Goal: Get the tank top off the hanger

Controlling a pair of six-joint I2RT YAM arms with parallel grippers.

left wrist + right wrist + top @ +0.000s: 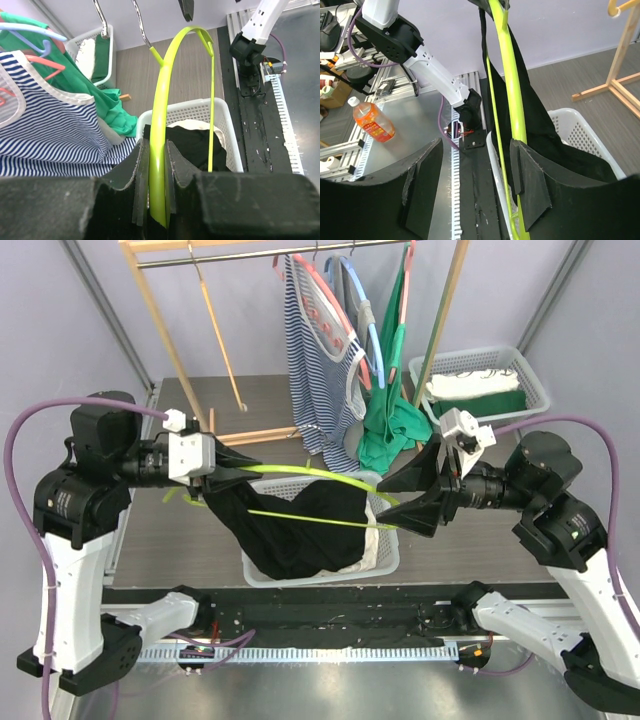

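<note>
Black-fingered, the left gripper [222, 472] is clamped narrowly on one end of a lime-green hanger [300, 472], the bar pinched between its pads in the left wrist view [156, 150]. Opposite it, the right gripper [385, 505] stands with jaws wide apart around the hanger's other end. In the right wrist view the green bar runs through the gap close against one finger, and nothing is gripped [476, 145]. The hanger lies roughly level between the two arms. The black tank top [290, 530] hangs from the hanger, bunched toward the left gripper and sagging into a white basket [385, 560] directly below. Behind them stands a wooden rack [175, 350] carrying a blue-striped top [315, 370] and a green garment [385, 430]. A second basket [530, 380] sits at the back right.
</note>
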